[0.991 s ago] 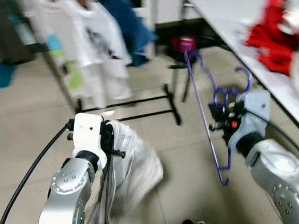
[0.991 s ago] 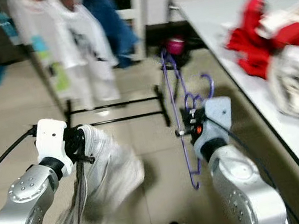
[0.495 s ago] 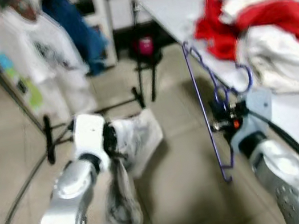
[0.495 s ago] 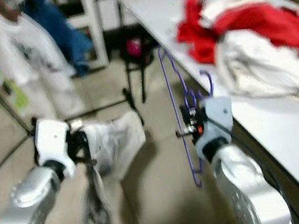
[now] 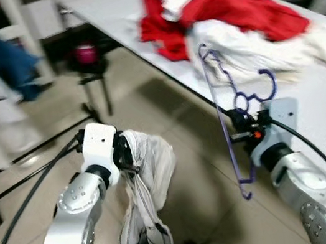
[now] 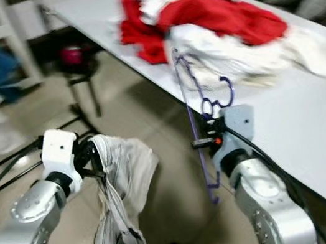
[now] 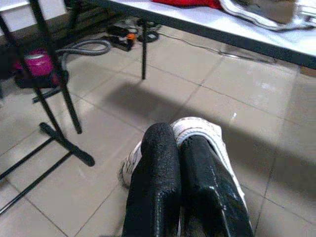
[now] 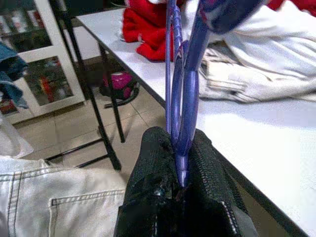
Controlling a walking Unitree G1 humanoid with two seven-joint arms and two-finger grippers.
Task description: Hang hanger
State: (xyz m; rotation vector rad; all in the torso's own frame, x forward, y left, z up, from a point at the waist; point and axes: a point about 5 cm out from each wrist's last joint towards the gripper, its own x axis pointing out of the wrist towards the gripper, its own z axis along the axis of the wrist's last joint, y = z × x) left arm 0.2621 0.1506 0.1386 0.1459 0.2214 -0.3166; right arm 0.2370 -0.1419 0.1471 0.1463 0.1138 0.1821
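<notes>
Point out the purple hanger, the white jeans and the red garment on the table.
purple hanger (image 5: 223, 125): left eye view, on its long straight bar.
white jeans (image 5: 149, 176): left eye view, on the fabric just beyond the left gripper.
red garment (image 6: 215, 14): right eye view, on its broad middle fold.

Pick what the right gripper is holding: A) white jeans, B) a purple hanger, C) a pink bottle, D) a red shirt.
B: the right gripper is shut on the thin purple hanger, whose wire runs up between its black fingers.
</notes>
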